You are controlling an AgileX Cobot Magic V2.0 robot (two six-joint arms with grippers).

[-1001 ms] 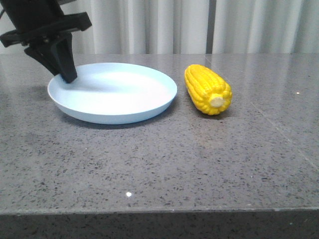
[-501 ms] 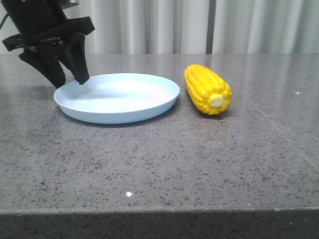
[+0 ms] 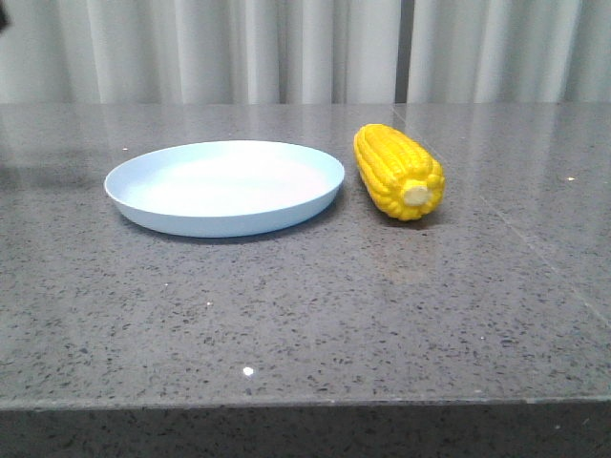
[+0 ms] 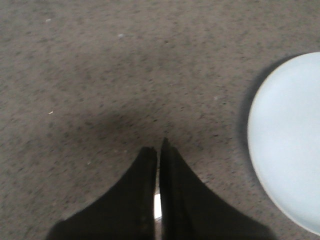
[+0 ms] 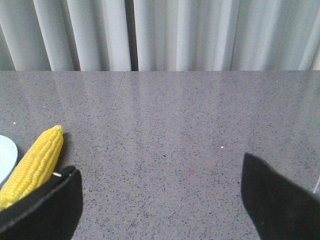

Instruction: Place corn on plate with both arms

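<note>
The yellow corn (image 3: 398,172) lies on the grey table just right of the pale blue plate (image 3: 224,186), its cream stub end toward the camera. The plate is empty. Neither gripper shows in the front view. In the left wrist view my left gripper (image 4: 158,149) is shut and empty over bare table, with the plate's rim (image 4: 252,130) off to one side. In the right wrist view my right gripper (image 5: 159,172) is open wide and empty. The corn (image 5: 34,165) lies beside one finger (image 5: 47,202), with a sliver of the plate (image 5: 6,152) past it.
The grey speckled stone table (image 3: 315,315) has its front edge near the camera. White curtains (image 3: 305,48) hang behind the table's far edge.
My left gripper, which stood at the plate's left rim, has let go and moved out of the front view. The plate has shifted slightly right and lies flat. The corn has not moved.
</note>
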